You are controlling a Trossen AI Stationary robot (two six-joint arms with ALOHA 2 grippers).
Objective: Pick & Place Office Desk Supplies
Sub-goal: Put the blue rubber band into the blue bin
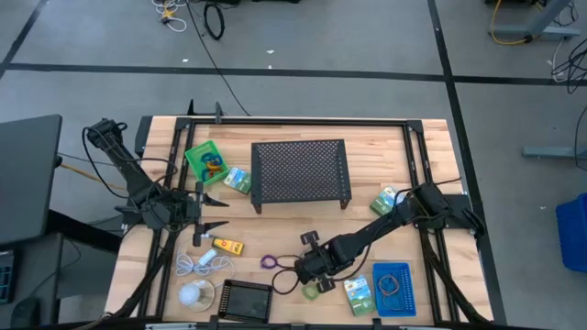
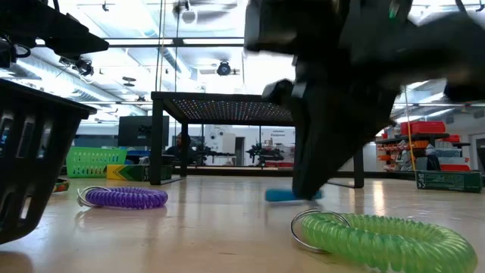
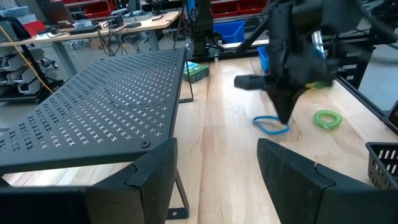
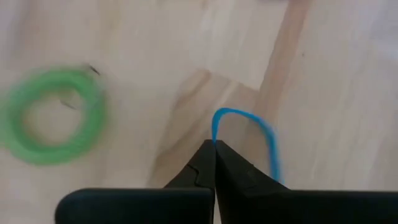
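Early days: right gripper point(image 4: 214, 144) pinches the blue loop point(image 4: 261, 134); left gripper point(image 1: 206, 211) waits, fingers apart; green loop point(image 4: 53, 115), purple loop point(image 2: 125, 198) still loose.

**No readable text in any view**

No word, number, brand or sign can be read anywhere. The green-blue packets point(image 1: 359, 293) on the table carry printing, but it is too small to make out from above. The dark green box point(image 2: 449, 180) at the far table edge in the low view shows pale marks that stay illegible. The red bins and shelves in the room behind bear no lettering that can be read.
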